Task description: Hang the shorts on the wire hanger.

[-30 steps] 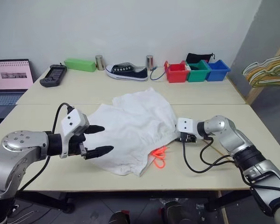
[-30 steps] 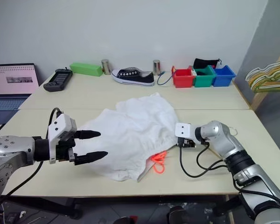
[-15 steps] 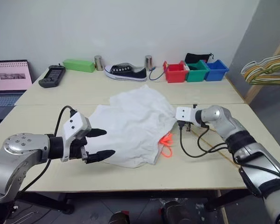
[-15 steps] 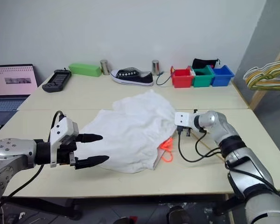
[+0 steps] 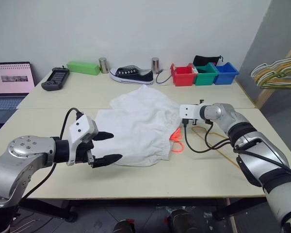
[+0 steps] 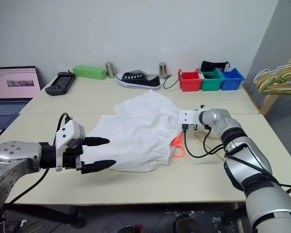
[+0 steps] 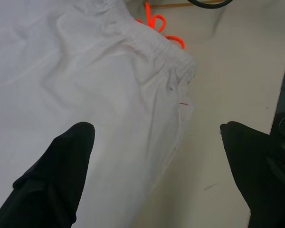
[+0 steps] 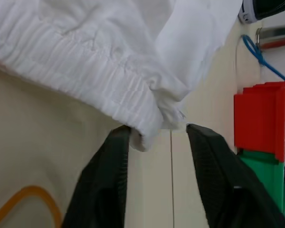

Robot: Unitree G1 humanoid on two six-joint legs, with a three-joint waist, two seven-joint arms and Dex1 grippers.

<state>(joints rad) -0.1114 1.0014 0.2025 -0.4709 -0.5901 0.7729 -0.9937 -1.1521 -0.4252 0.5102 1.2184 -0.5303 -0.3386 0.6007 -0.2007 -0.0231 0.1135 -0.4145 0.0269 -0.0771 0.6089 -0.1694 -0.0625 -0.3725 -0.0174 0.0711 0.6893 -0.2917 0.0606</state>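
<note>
Left eye view: rumpled white shorts (image 5: 136, 127), orange-red drawstring (image 5: 177, 143).

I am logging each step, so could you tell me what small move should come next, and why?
Probably open the right hand wider at the waistband: the shorts have an edge between its open fingers, unpinched. The hanger lies flat beside it.
</note>
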